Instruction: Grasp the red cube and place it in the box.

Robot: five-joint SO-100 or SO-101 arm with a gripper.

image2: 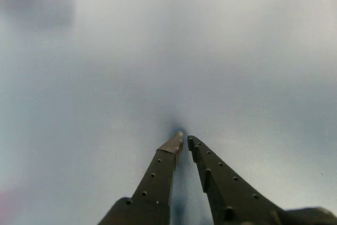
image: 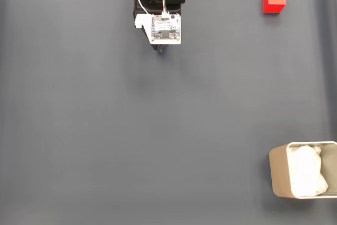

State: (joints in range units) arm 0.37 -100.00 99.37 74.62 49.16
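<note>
Sitting near the far right corner of the worktop in the fixed view, the red cube (image: 274,0) rests alone, well apart from the box (image: 279,175) at the near right edge. The gripper (image2: 185,141) hangs over bare surface by the far edge's middle, jaws nearly closed and holding nothing, so the cube lies off to its right in the fixed view. The worktop (image: 131,130) is plain dark grey matting.
</note>
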